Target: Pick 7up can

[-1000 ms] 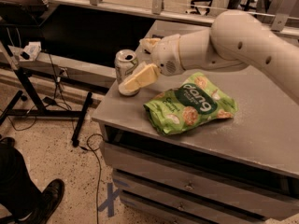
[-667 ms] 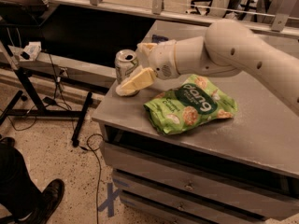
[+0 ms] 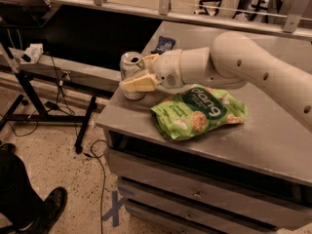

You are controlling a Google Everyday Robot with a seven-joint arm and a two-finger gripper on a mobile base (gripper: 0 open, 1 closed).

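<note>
- 7up can (image 3: pixel 129 71) stands upright at the front-left corner of the grey table top (image 3: pixel 273 135), silver top with pull-tab opening facing up.
- Gripper (image 3: pixel 136 72) is at the can, reaching in from the right. Its cream fingers (image 3: pixel 138 83) are spread apart with the can between them.
- One finger crosses the can's lower front; the other sits behind, by the rim on the right. Can't tell whether they press on it.
- Can base is on the table, not lifted.
- Arm (image 3: pixel 229 62) is white and thick. It comes in from the right edge of the view, runs low and near level over the table, and narrows to the wrist just right of the can.
- Green snack bag (image 3: pixel 200 112) lies flat just below the wrist and forearm, near the can, not touching it.
- Dark blue wrapped bar (image 3: pixel 163 45) lies further back on the table, behind the wrist.
- Drawer fronts (image 3: pixel 195 195) sit under the table top.
- On the floor at left: blue tape X (image 3: pixel 115 208), black shoe (image 3: pixel 48 209), black stand (image 3: pixel 30 92) with loose cables.
</note>
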